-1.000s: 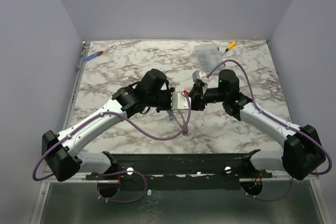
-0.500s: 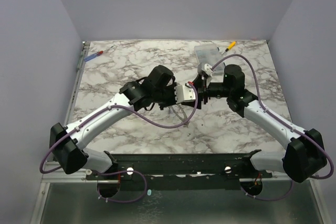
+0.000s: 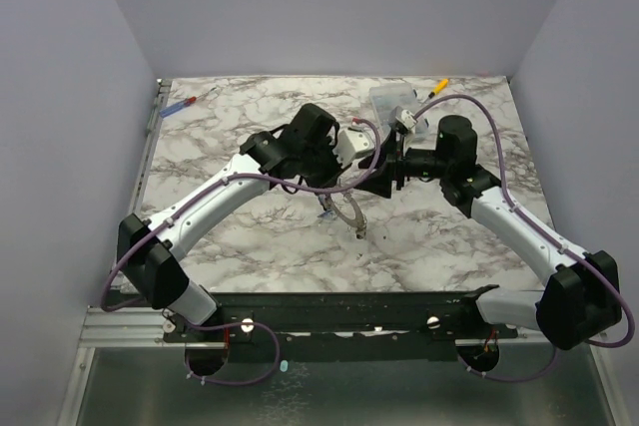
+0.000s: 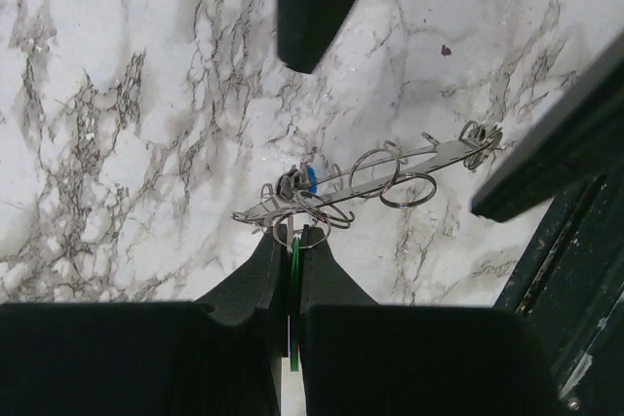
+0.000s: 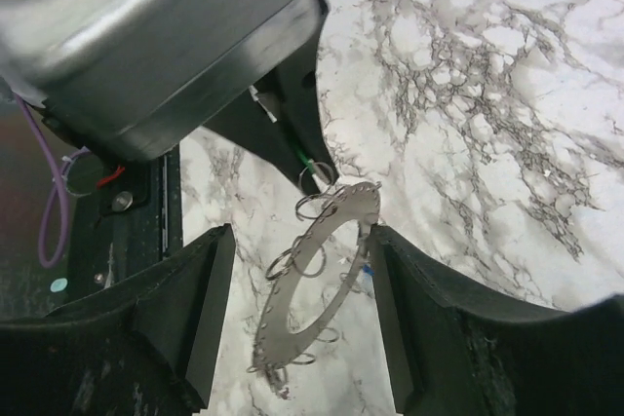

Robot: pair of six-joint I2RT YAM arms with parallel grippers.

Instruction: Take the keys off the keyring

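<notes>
The keyring (image 5: 310,291), a flat grey metal ring with small wire loops, hangs in the air above the marble. My left gripper (image 4: 294,239) is shut on a green key (image 4: 293,270) that is linked to the ring's top. A blue key (image 4: 310,177) hangs at the ring's rim and also shows in the right wrist view (image 5: 366,268). My right gripper (image 5: 300,233) is open, one finger on each side of the ring, and its right finger (image 5: 409,309) is clear of the rim. From above, the ring (image 3: 345,213) hangs below the left gripper (image 3: 334,190) and the right gripper (image 3: 371,182).
A clear plastic box (image 3: 391,102) and a yellow-handled screwdriver (image 3: 436,89) lie at the back right. A red and blue screwdriver (image 3: 185,104) lies at the back left. A metal rail (image 3: 148,137) runs along the table's left edge.
Both wrists have moved toward the back of the table and the right one has risen. The keyring has stayed hanging from the left gripper, and the right gripper's fingers now stand either side of it.
</notes>
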